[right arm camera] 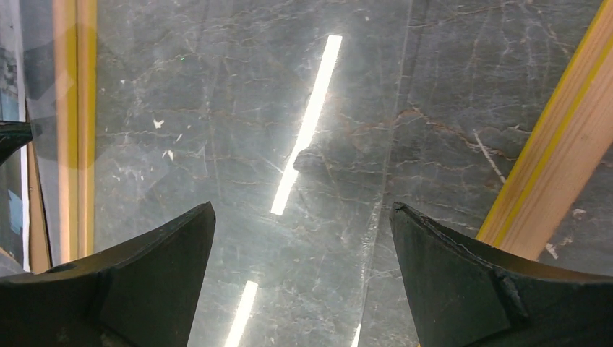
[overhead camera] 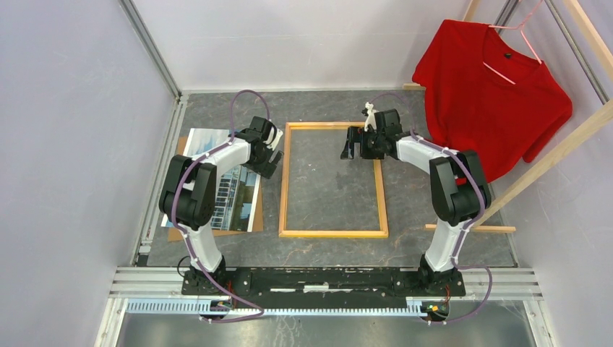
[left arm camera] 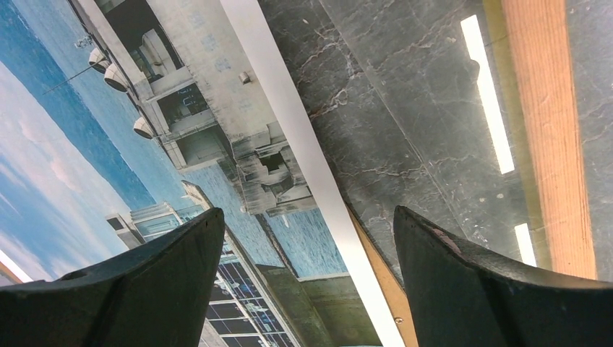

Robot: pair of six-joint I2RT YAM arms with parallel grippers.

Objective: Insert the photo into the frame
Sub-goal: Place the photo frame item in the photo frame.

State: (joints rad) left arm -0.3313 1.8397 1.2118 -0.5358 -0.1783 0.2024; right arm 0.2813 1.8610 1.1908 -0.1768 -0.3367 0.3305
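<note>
The photo, buildings against blue sky, lies face up at the left on a brown backing panel. The frame lies flat at the centre, light wood side up, a clear glossy pane inside it. My left gripper is open and empty just above the photo's right edge; in the left wrist view its fingers straddle the photo's white border, with the frame's wood to the right. My right gripper is open and empty over the frame's upper right interior, above the pane and beside the frame bar.
A red shirt hangs on a hanger at the back right, on a wooden rack. A wooden foot of the rack lies right of the frame. Grey walls and metal rails bound the dark marbled table. The backing panel's edge shows under the photo.
</note>
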